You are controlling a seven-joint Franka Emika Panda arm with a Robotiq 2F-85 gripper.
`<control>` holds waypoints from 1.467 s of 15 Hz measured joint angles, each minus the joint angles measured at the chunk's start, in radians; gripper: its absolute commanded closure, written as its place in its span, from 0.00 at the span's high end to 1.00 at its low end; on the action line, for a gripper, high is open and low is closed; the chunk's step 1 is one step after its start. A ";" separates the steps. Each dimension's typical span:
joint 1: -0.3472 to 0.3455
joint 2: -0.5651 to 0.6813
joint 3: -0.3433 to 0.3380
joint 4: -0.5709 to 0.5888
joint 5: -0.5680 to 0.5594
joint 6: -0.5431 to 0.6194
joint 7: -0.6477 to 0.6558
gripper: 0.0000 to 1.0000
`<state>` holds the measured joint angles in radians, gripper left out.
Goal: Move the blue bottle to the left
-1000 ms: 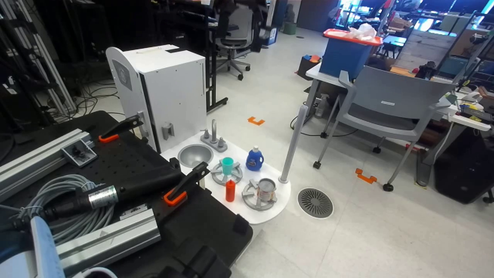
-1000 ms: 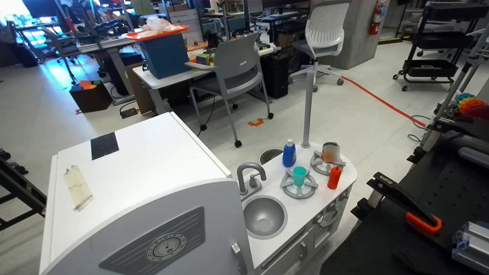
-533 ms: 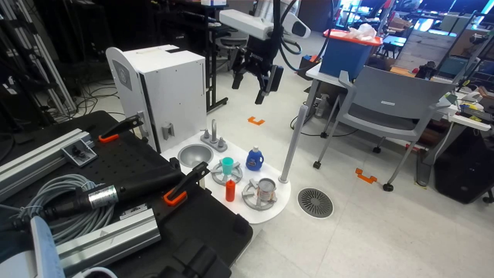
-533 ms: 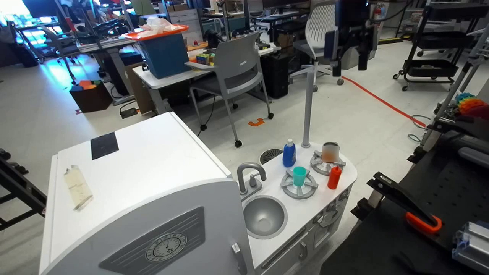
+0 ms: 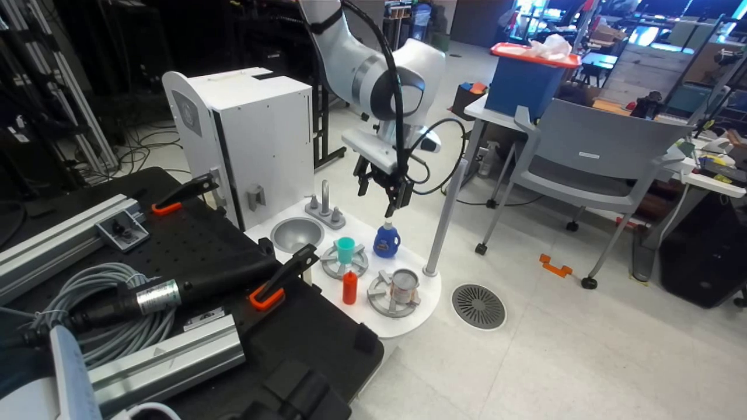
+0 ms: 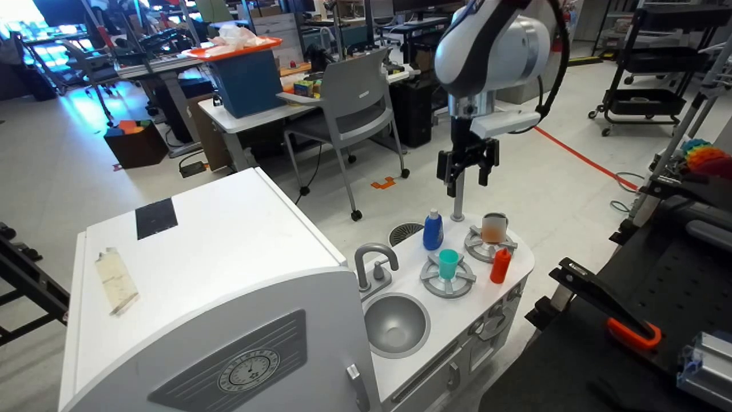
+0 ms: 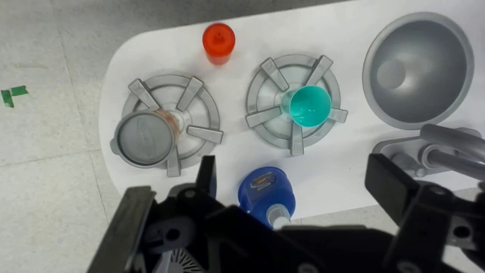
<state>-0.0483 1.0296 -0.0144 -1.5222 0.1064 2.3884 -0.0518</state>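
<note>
The blue bottle [image 5: 386, 241] stands upright at the counter's far edge in an exterior view. It also shows in an exterior view [image 6: 433, 232] and from above in the wrist view [image 7: 265, 189]. It has a white cap and a handle. My gripper is open and empty; it shows in both exterior views [image 5: 376, 201] [image 6: 468, 187], above the bottle's level and not touching it. In the wrist view the gripper [image 7: 297, 180] has its fingers wide apart, with the bottle below between them, nearer the left finger. The gripper's body hides part of the bottle there.
A teal cup [image 7: 310, 106] stands on a grey burner near the bottle. A small red bottle [image 7: 219, 41] stands by the opposite edge. A grey pot [image 7: 144, 138] is on another burner. A sink [image 7: 418, 72], a faucet [image 6: 374, 260] and an upright post [image 5: 446, 219] are nearby.
The arm was almost out of view one second ago. It has come into view and moved down toward the counter, with the gripper lower and closer to the blue bottle. The objects have not moved.
</note>
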 measured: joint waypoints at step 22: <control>0.045 0.461 -0.011 0.583 -0.054 0.067 0.054 0.58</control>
<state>-0.0031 1.4910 -0.0252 -0.9390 0.0525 2.4558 0.0026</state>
